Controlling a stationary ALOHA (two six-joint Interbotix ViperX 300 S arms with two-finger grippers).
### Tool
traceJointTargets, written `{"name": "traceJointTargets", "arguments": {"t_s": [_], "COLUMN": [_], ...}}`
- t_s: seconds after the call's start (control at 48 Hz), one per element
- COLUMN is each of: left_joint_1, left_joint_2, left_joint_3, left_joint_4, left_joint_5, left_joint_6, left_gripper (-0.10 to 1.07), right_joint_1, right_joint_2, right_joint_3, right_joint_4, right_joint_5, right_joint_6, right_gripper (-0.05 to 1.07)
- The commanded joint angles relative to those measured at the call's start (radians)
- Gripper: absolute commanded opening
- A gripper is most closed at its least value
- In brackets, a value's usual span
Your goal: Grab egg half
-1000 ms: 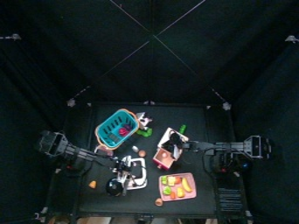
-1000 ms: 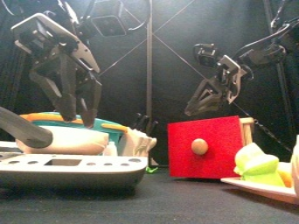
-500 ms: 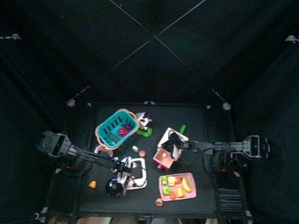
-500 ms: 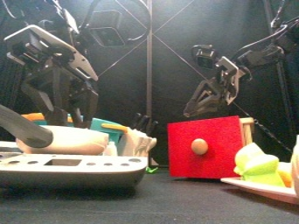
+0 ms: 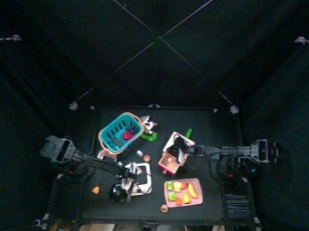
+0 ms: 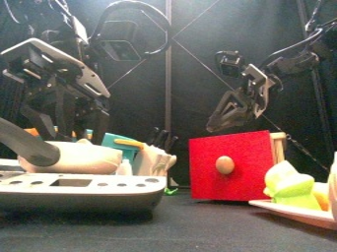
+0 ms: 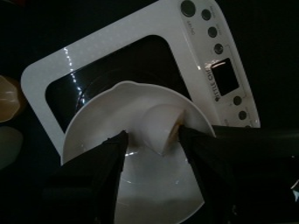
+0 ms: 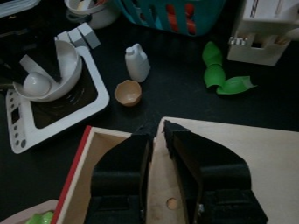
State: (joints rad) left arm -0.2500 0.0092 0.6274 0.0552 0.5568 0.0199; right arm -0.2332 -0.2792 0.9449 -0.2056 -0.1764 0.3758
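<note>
Left gripper hangs low over the toy stove, jaws spread wide above the inside of the white pan that rests on the stove's dark platform. Inside the pan, between the jaws, sits a pale rounded piece; whether it is the egg half cannot be told. A tan egg half lies cup-up on the table, at about 3 o'clock from the stove in the right wrist view, with a white bottle just beyond it and green pieces farther toward 2 o'clock. Right gripper hovers over the wooden top of the red box, jaws drawn narrow with only a slim gap, holding nothing. In the front view, the stove stands nearest, the red box with its round knob to its right, the teal basket behind. In the top view, a pink plate with food lies at 5 o'clock from the box.
</note>
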Motion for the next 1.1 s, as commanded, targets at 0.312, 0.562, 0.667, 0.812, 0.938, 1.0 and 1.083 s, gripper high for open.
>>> {"name": "traceJointTargets", "arguments": {"t_s": [0.312,0.562,0.667,0.812,0.938,1.0,1.083], "left_joint_1": [-0.002,-0.002,-0.002,-0.002,-0.002,-0.002,-0.002], "left_joint_2": [-0.003,-0.002,-0.002,-0.002,-0.003,-0.005,-0.014], "left_joint_3": [-0.023,-0.023,-0.023,-0.023,-0.025,-0.026,-0.028], "left_joint_4": [0.023,0.025,0.031,0.032,0.034,0.034,0.037], "left_joint_5": [-0.011,-0.020,-0.026,-0.028,-0.028,-0.028,-0.025], "left_joint_6": [-0.002,-0.002,-0.002,-0.002,-0.002,-0.002,-0.002], "left_gripper": [0.85,0.84,0.79,0.70,0.68,0.68,0.68], "right_joint_1": [-0.003,-0.003,-0.003,-0.003,-0.003,-0.003,-0.003], "right_joint_2": [0.002,0.009,0.009,0.009,0.009,0.009,0.008], "right_joint_3": [-0.034,-0.035,-0.035,-0.035,-0.035,-0.035,-0.035], "right_joint_4": [0.000,0.000,0.000,0.000,0.000,0.000,0.000], "right_joint_5": [-0.006,-0.005,-0.006,-0.005,-0.006,-0.006,-0.006], "right_joint_6": [-0.005,-0.006,-0.006,-0.006,-0.005,-0.005,-0.005], "right_gripper": [0.61,0.61,0.61,0.61,0.61,0.61,0.61]}}
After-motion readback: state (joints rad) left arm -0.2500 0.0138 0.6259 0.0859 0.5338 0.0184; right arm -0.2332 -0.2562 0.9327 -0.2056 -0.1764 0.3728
